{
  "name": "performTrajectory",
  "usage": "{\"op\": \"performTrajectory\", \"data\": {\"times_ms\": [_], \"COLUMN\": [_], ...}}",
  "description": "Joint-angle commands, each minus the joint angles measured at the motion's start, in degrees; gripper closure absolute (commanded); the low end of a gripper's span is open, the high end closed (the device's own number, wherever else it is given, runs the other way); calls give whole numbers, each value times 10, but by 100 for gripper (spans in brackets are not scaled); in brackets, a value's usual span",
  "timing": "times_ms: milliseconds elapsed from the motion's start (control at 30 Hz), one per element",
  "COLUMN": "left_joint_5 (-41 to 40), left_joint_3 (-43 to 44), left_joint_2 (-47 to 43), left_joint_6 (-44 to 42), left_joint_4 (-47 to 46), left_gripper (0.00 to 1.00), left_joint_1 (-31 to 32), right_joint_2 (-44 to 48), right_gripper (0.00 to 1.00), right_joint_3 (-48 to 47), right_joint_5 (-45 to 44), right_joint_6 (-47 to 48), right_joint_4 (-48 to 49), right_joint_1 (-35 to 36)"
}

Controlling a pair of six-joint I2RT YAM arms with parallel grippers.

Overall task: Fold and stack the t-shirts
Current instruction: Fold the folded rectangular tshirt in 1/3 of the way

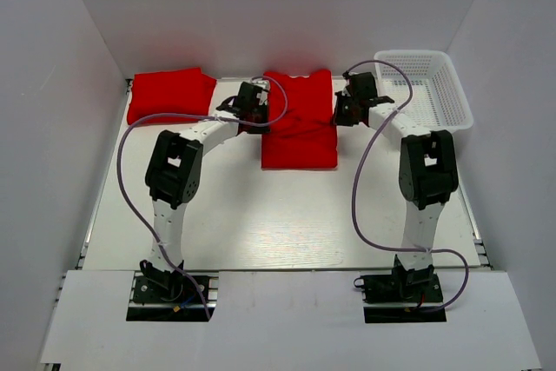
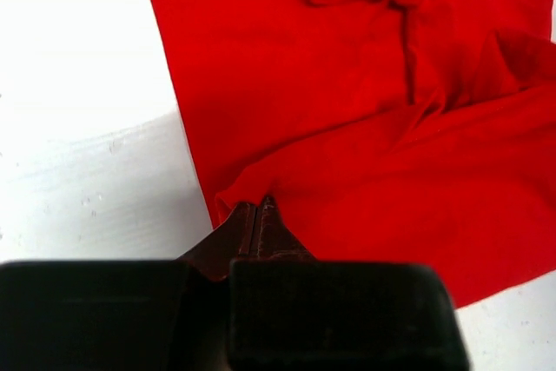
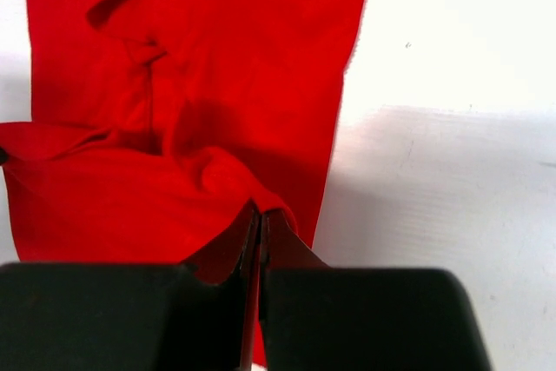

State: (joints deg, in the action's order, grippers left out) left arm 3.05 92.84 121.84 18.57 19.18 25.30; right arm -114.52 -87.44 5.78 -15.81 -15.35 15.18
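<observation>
**White table (image 1: 278, 223): two-arm pinch**

Top view: centre shirt (image 1: 300, 123) lies mid-far on the table, part folded. The second shirt (image 1: 169, 95) sits folded at far left, the basket (image 1: 426, 84) at far right. It puts the left gripper (image 2: 258, 215) at the centre shirt's left edge and the right gripper (image 3: 261, 219) at its right edge. Only the wrist views show the grip: each finger pair is closed tight on a raised fold of cloth.

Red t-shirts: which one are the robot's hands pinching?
The middle t-shirt, between both arms: the left gripper and right gripper are each shut on one side edge. The other t-shirt lies folded at the far left, untouched.
</observation>
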Motion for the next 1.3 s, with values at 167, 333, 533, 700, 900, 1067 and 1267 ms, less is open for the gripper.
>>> {"op": "performTrajectory", "data": {"times_ms": [167,333,533,700,900,1067,1267], "left_joint_5": [-3,-53,-74,-59,-59,-46,-61], "left_joint_3": [58,113,11,-123,-255,-330,-341], "left_joint_2": [16,3,-114,-204,-281,-329,-349], "left_joint_6": [3,3,3,3,40,65,65], "left_joint_4": [-18,20,11,0,0,-6,31], "left_gripper": [29,0,0,0,0,0,0], "left_joint_1": [-21,-32,-32,-32,-27,-22,-22], "right_joint_2": [-64,-77,31,94,113,79,13], "right_gripper": [86,10,10,10,10,10,10], "right_joint_3": [-88,-161,-53,61,90,72,12], "right_joint_5": [19,16,31,63,103,131,156], "right_joint_6": [20,42,67,88,119,124,124], "right_joint_4": [-16,-49,-15,-2,-5,1,-4], "right_joint_1": [-8,-8,-3,0,36,57,95]}}
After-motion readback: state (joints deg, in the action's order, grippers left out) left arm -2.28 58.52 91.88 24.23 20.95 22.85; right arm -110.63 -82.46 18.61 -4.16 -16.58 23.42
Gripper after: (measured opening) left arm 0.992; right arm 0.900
